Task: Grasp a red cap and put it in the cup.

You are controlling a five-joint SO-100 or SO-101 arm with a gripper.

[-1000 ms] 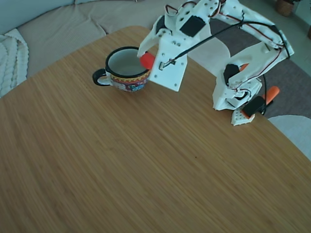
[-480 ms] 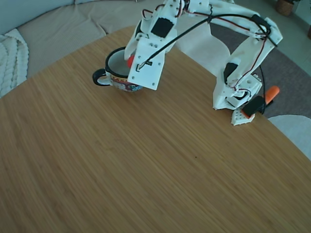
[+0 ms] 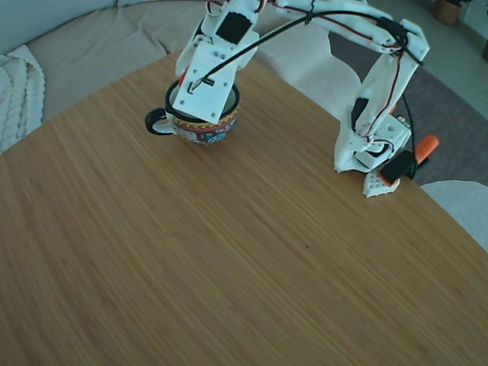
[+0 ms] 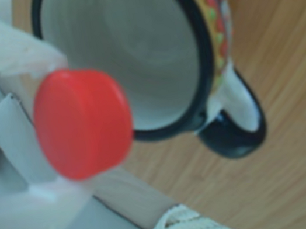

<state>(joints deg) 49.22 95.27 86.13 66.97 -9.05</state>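
The other view shows the red cap (image 4: 83, 122) pinched on edge between my white fingers (image 4: 3, 40). My gripper (image 4: 54, 127) is shut on it. Behind the cap gapes the white inside of the cup (image 4: 208, 63), with its dark rim, dark handle and patterned band. In the fixed view my gripper (image 3: 189, 85) hangs straight over the cup (image 3: 207, 134) at the far side of the wooden table (image 3: 229, 252). Its white plate covers most of the cup's mouth and nearly hides the cap.
The arm's base (image 3: 370, 156) stands at the table's right edge, with an orange-handled tool (image 3: 427, 145) beside it. A knitted blanket (image 3: 15, 91) and a beige cushion lie beyond the far edge. A white seat (image 3: 461, 210) sits off the right side.
The arm has swung left with the cap, from beside the cup's right rim to directly over its mouth. The cup has not moved.
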